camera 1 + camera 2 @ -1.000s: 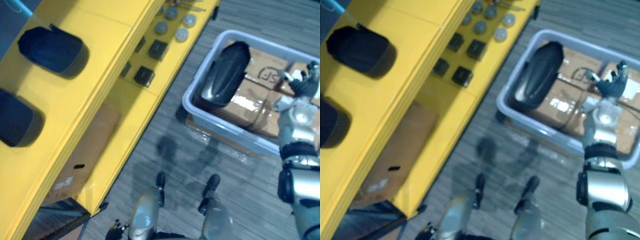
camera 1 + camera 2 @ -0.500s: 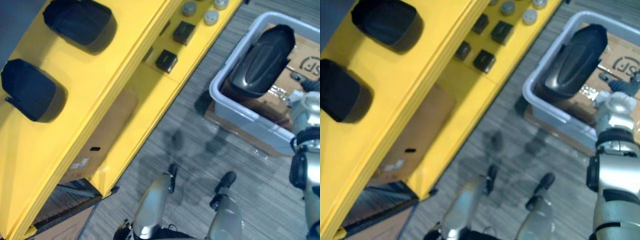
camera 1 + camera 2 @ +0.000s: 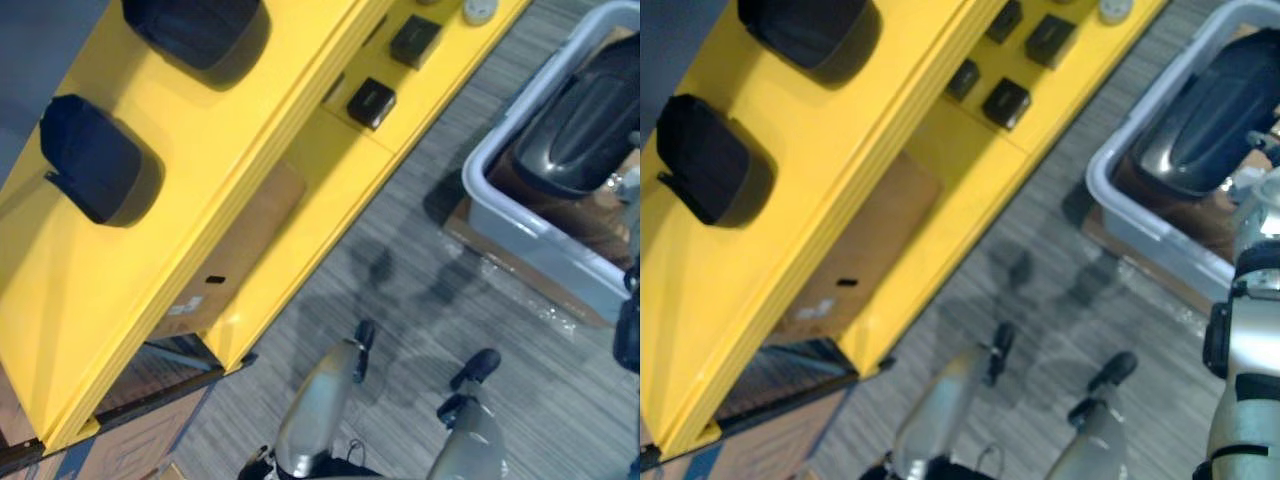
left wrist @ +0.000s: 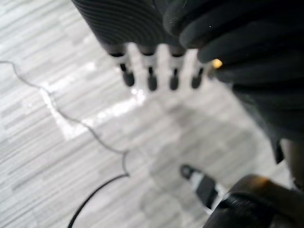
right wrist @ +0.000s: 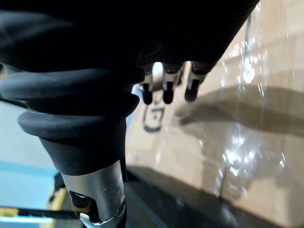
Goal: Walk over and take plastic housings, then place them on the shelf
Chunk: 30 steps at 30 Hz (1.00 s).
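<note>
left robot hand [image 4: 150, 61], silver dark-tipped fingers [image 4: 173, 69], dark ribbed wrist cover [image 4: 123, 19], silver-grey arm [image 3: 1245, 430]

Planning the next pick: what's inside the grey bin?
One black housing lies in the bin, on brown taped cardboard. Whatever is under the housing and the cardboard is covered.

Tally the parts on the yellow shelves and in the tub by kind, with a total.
Dark plastic housings: 3, two on the top shelf, one in the grey tub
Small black blocks on the lower shelf: 4
Pale round disc: 1, cut off by the view's edge
Total: 8
</note>
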Motion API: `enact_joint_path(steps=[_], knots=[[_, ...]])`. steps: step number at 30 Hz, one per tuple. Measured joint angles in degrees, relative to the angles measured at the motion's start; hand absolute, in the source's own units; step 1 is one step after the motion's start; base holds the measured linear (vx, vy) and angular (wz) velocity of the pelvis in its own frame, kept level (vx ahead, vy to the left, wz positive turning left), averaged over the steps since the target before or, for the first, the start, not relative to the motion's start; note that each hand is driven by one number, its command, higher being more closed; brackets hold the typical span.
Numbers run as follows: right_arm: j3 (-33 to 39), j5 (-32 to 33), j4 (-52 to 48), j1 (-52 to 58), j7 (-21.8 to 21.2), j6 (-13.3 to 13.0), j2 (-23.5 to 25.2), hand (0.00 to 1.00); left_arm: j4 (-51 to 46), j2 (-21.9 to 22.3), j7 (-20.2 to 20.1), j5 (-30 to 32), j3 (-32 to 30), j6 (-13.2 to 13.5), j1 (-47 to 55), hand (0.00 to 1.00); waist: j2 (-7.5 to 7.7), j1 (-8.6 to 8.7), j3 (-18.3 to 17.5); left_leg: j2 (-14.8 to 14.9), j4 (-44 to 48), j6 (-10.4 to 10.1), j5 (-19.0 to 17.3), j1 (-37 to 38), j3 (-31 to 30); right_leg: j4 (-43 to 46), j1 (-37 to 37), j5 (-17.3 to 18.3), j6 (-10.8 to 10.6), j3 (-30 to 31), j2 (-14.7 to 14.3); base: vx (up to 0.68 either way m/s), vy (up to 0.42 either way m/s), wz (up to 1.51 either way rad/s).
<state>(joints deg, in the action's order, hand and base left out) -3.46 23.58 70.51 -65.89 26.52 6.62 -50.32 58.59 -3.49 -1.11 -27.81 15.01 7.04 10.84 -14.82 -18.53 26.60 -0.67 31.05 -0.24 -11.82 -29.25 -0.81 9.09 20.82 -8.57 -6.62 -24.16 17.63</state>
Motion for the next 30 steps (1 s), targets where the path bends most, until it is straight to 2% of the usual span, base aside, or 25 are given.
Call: enact_joint_path(steps=[1, 2, 3, 5, 7, 8, 10, 11, 12, 13, 16, 18, 22, 25, 27, 28, 30], knots=[[-0.9, -0.3, 0.0, -0.3, -0.3, 0.6, -0.8, 0.00, 0.1, 0.0, -0.2, -0.8, 0.4, 0.0, -0.1, 0.00, -0.16, -0.21, -0.1, -0.1, -0.1, 0.0, 0.0, -0.2, 0.0, 0.0, 0.1, 0.1, 0.0, -0.2, 0.1, -0.01, 0.043, 0.08], [-1.8, -0.4, 0.0, -0.7, -0.4, 1.1, -1.9, 1.00, 0.4, 0.0, -0.2, -1.2, 1.2, 0.0, -0.3, 0.00, -0.68, -0.61, -0.5, -0.1, -0.1, 0.0, 0.0, -0.8, -0.2, -0.1, 0.4, 0.1, 0.0, -0.7, 0.2, -0.01, 0.028, 0.05], [-2.8, -1.3, 0.0, -1.0, -0.4, 1.9, -3.0, 1.00, 1.1, 0.0, -0.3, -1.4, 1.6, 0.0, -0.9, 0.00, -0.91, -1.32, -0.7, -0.2, -0.5, 0.0, 0.1, -1.1, -0.1, -0.3, 0.9, 0.1, 0.0, -0.8, 0.3, 0.00, 0.000, 0.00], [-4.5, -2.2, 0.0, -2.0, -0.4, 3.7, -3.6, 1.00, 1.1, 0.0, -0.5, -1.6, 2.0, 0.1, -0.9, 0.00, -1.09, -1.67, -0.8, -0.2, -0.6, 0.1, 0.1, -1.3, -0.1, -0.4, 1.2, 0.1, 0.0, -1.0, 0.4, 0.00, 0.006, -0.02], [-5.8, -2.5, -0.1, -3.3, -0.5, 9.3, -6.4, 1.00, 1.1, 0.0, -0.9, -1.6, 2.1, 0.1, -0.9, 0.00, -1.55, -2.55, -1.1, -0.2, -0.9, 0.1, 0.1, -1.3, -0.1, -0.7, 1.2, 0.1, 0.0, -1.2, 0.3, 0.00, 0.000, 0.00], [-5.8, -2.7, -0.1, -3.4, -0.5, 10.4, -7.0, 1.00, 1.1, 0.0, -1.1, -1.6, 2.1, 0.2, -0.9, 0.00, -1.61, -2.75, -1.2, -0.2, -1.0, 0.1, 0.1, -1.3, -0.1, -0.7, 1.2, 0.1, 0.0, -1.2, 0.3, 0.00, 0.000, 0.00], [-5.8, -5.8, 0.0, -3.4, -1.5, 14.9, -8.3, 1.00, 1.6, 0.0, -1.7, -1.6, 2.1, 0.6, -0.9, 0.00, -1.63, -2.98, -1.2, -0.3, -1.3, 0.1, 0.1, -1.3, -0.3, -0.7, 1.2, 0.2, -0.1, -1.6, 0.4, 0.00, 0.010, 0.04], [-5.8, -6.7, 0.0, -3.5, -2.0, 15.9, -8.6, 1.00, 1.6, 0.0, -1.8, -1.6, 2.1, 0.6, -0.9, 0.00, -1.63, -3.04, -1.2, -0.3, -1.4, 0.1, 0.1, -1.3, -0.3, -0.7, 1.2, 0.2, -0.1, -1.7, 0.5, 0.00, 0.008, 0.04], [-5.8, -8.4, 0.0, -3.7, -3.0, 17.9, -9.1, 1.00, 1.8, 0.0, -1.9, -1.6, 2.1, 0.8, -0.9, 0.00, -1.68, -3.12, -1.2, -0.4, -1.5, 0.1, 0.1, -1.3, -0.3, -0.7, 1.2, 0.3, -0.2, -1.9, 0.5, 0.00, 0.006, 0.04], [-5.9, -10.5, 0.5, -4.2, -4.4, 21.1, -9.2, 1.00, 2.1, 0.0, -2.1, -1.6, 2.1, 1.2, -0.9, 0.00, -1.92, -3.32, -1.4, -0.4, -1.6, 0.1, 0.1, -1.3, -0.4, -0.6, 1.1, 0.5, -0.2, -2.2, 0.6, 0.00, 0.008, 0.05], [-7.0, -15.3, 1.3, -4.9, -6.2, 25.4, -9.8, 1.00, 3.0, -0.1, -2.6, -1.6, 2.7, 2.3, -0.9, 0.00, -2.62, -4.28, -1.9, -0.7, -2.2, 0.1, 0.2, -0.9, -0.5, -0.3, 1.0, 0.8, -0.5, -2.4, 1.1, 0.00, 0.012, 0.05], [-7.1, -18.1, 2.4, -5.3, -7.9, 27.6, -9.8, 1.00, 3.1, -0.4, -2.6, -1.6, 3.0, 2.8, -0.9, 0.00, -2.78, -4.32, -2.1, -1.0, -2.7, 0.1, 0.5, -0.5, -0.9, -0.1, 0.6, 1.1, -0.6, -2.8, 1.4, 0.00, 0.004, 0.12], [-7.1, -23.9, 5.2, -5.4, -10.4, 28.7, -9.8, 1.00, 1.0, -1.9, -2.7, -1.6, 3.1, 2.9, -0.8, 0.00, -2.81, -4.43, -2.1, -1.1, -2.9, -0.1, 0.6, -0.1, -2.4, 0.3, -0.7, 1.8, -0.5, -4.5, 1.4, -0.01, -0.011, 0.19], [-7.0, -26.5, 5.9, -5.4, -10.0, 26.9, -9.7, 1.00, -2.7, -3.5, -2.8, -1.1, 2.6, 3.6, -0.6, 0.00, -2.70, -4.35, -2.0, -1.1, -3.1, -0.4, 0.8, 0.5, -3.2, 0.5, -1.6, 2.1, -0.3, -5.6, 1.3, -0.01, -0.019, 0.12], [-6.9, -28.1, 6.8, -5.4, -8.3, 23.1, -9.5, 1.00, -7.4, -3.4, -2.5, -1.1, 2.0, 4.7, -0.6, 0.00, -2.58, -4.18, -1.9, -1.0, -3.3, -0.4, 0.8, 1.0, -3.2, 0.6, -2.0, 2.1, -0.3, -5.6, 1.2, 0.00, 0.000, 0.00], [-6.9, -28.7, 6.9, -5.3, -7.6, 22.0, -9.5, 1.00, -8.4, -3.4, -2.3, -1.1, 1.9, 4.7, -0.6, 0.00, -2.54, -4.03, -1.9, -1.0, -3.3, -0.4, 0.8, 1.2, -3.2, 0.7, -2.2, 2.1, -0.3, -5.6, 1.2, 0.00, 0.000, 0.00], [-6.9, -31.3, 6.9, -5.3, -4.4, 17.9, -9.5, 1.00, -10.9, -3.4, -1.4, -1.1, 0.9, 5.2, -0.8, 0.00, -1.59, -2.70, -1.2, -0.8, -3.4, -0.4, 0.8, 1.9, -3.2, 0.8, -2.9, 2.1, -0.3, -5.7, 1.1, 0.00, 0.000, 0.00]])
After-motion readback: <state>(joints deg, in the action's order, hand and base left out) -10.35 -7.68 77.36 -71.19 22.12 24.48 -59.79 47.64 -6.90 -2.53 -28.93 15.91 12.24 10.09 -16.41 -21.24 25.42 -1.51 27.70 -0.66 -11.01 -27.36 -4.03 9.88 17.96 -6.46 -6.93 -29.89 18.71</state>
